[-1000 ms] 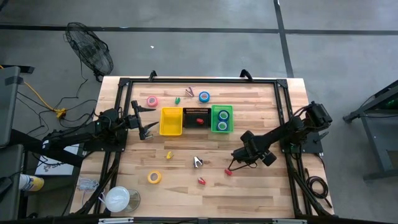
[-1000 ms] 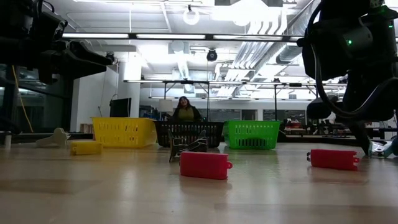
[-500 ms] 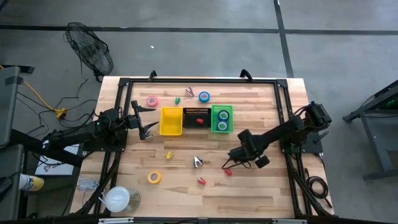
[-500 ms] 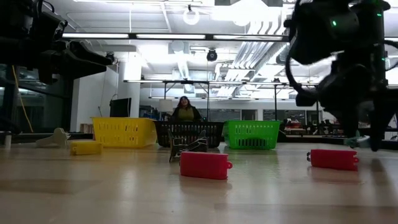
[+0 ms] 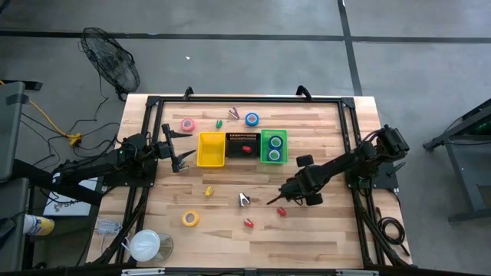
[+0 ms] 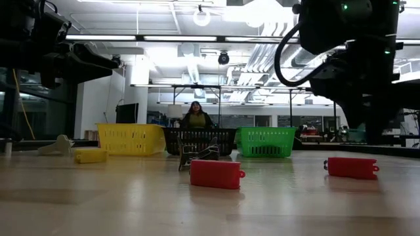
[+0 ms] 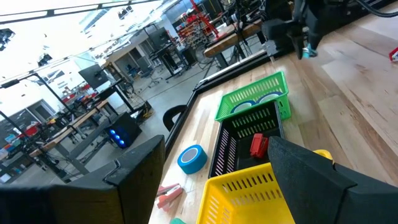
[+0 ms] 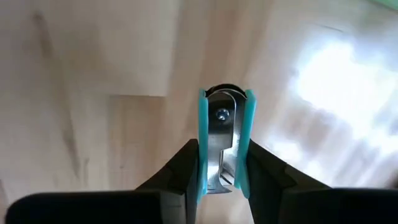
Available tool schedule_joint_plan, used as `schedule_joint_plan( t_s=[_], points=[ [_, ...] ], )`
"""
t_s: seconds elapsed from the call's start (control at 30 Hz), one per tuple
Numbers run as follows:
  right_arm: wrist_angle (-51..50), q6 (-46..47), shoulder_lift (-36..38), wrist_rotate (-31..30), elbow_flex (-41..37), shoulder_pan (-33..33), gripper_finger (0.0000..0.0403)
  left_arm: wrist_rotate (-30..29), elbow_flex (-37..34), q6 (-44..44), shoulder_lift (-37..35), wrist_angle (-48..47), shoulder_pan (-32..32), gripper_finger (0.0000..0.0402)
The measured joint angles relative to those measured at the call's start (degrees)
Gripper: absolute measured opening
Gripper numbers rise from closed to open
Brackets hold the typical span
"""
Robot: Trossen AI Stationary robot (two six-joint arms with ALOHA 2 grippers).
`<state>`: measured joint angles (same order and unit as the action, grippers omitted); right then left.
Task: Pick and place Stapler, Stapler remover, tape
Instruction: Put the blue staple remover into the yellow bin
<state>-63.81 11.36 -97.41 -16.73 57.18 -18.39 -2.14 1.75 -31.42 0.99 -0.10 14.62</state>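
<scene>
High view: the wooden worktop (image 5: 322, 230) carries three small bins in a row — yellow plastic bin (image 5: 212, 149), black mesh bin (image 5: 245, 145) with a red stapler (image 5: 246, 149) inside, and green bin (image 5: 274, 146) holding two blue rolls of tape (image 5: 275, 148). Behind the bins lie a pink tape roll (image 5: 187, 124) and a blue tape roll (image 5: 252, 119); a yellow tape roll (image 5: 190, 218) sits near the front, with a clear plastic cup (image 5: 144, 245) at the front left corner. The right pincer (image 5: 275, 200) hangs over mid-worktop, just beside a small red stapler (image 5: 281, 211). A second red stapler (image 5: 248, 223) and a metal-jawed staple remover (image 5: 244, 199) lie nearby. The left pincer (image 5: 180, 152) waits beside the yellow bin.

Low view: both red staplers rest flat on the wood, the right arm dark above. A person (image 6: 196, 116) sits behind the bins.

Left wrist view: the fingers (image 7: 311, 171) stand wide apart, nothing between them — bins ahead.

Right wrist view: the right pincer is clamped on a teal-handled staple remover (image 8: 222, 140) with metal jaws, held above bare wood.
</scene>
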Motion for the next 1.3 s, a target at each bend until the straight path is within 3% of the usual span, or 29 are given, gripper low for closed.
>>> schedule_joint_plan(
  t_s=[0.53,1.03,1.3],
  points=[
    [-2.3,2.2,0.1,-11.9,5.2,0.8,0.0087,0.0,0.0,0.0,0.0,0.0,0.0,0.0282],
    [-0.8,4.9,0.1,-17.7,5.8,4.6,0.0087,0.0,0.0,0.0,0.0,0.0,0.0,0.0282],
    [5.7,2.6,0.1,-20.9,5.8,7.3,0.0087,0.0,0.0,1.8,0.0,0.0,0.0,0.0282]
  ],
)
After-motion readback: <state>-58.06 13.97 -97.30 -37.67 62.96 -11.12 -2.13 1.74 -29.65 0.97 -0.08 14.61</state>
